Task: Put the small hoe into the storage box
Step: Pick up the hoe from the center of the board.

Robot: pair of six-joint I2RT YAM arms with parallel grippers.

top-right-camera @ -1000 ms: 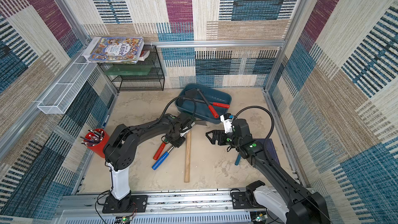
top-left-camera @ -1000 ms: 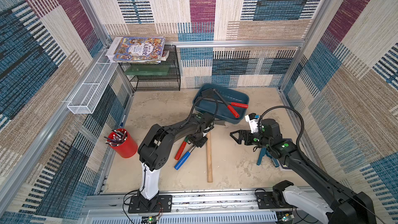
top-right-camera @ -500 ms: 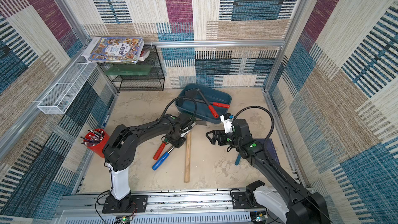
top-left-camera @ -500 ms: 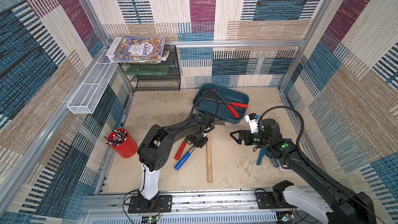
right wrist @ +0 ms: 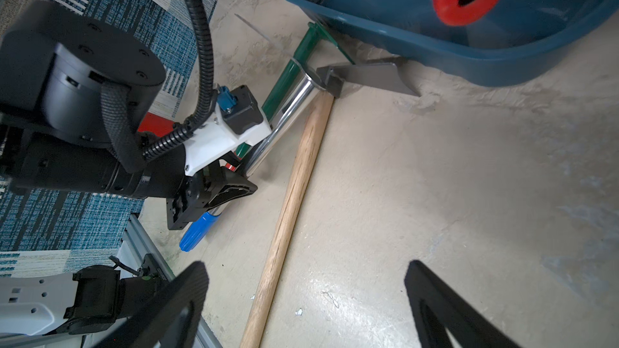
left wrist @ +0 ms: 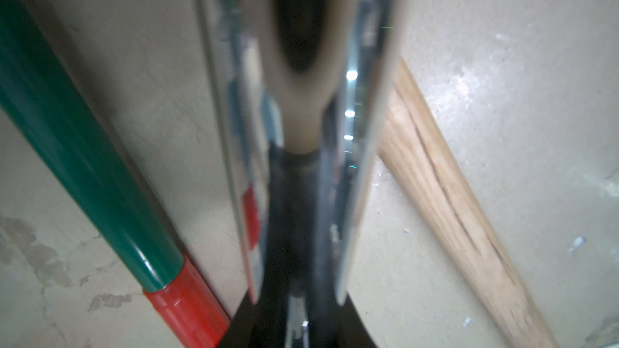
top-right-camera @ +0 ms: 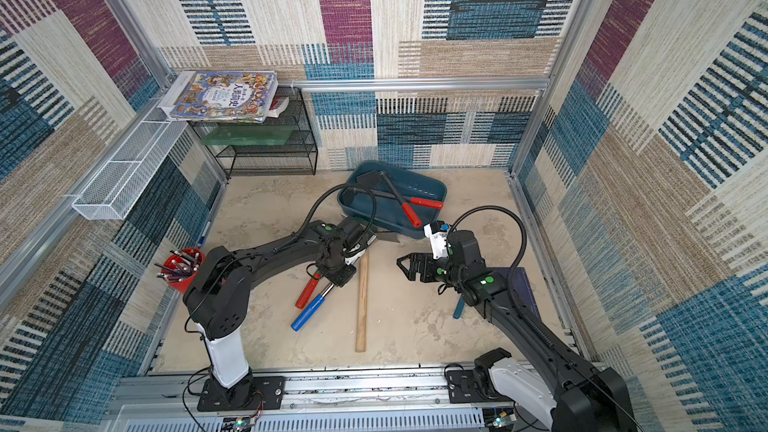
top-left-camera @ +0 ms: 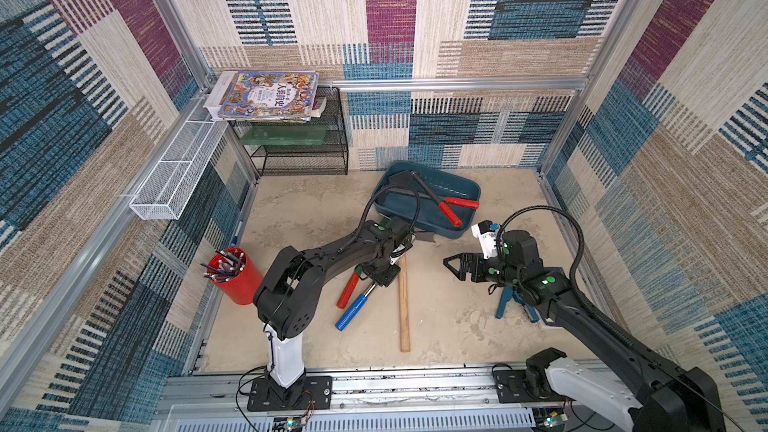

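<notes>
The small hoe has a chrome shaft (right wrist: 284, 115), a blue grip (top-left-camera: 353, 311) and a grey blade (top-left-camera: 424, 238). The blade is at the far end of the shaft, near the storage box (top-left-camera: 451, 187), a teal tub also seen in the right wrist view (right wrist: 435, 45). My left gripper (top-left-camera: 380, 274) is shut on the chrome shaft; the left wrist view shows the shaft (left wrist: 301, 112) running out from between the jaws. My right gripper (top-left-camera: 453, 268) hangs open and empty to the right, above bare floor (right wrist: 304, 267). The tub holds two black tools with red handles (top-left-camera: 451, 214).
A wooden-handled hoe (top-left-camera: 404, 305) lies just right of the small hoe, its own blade by the tub. A green-shafted, red-handled tool (top-left-camera: 348, 290) lies just left. Blue pliers (top-left-camera: 505, 301) sit under the right arm. A red pen cup (top-left-camera: 235, 280), black wire rack (top-left-camera: 299, 147) and white mesh basket (top-left-camera: 174, 176) stand left.
</notes>
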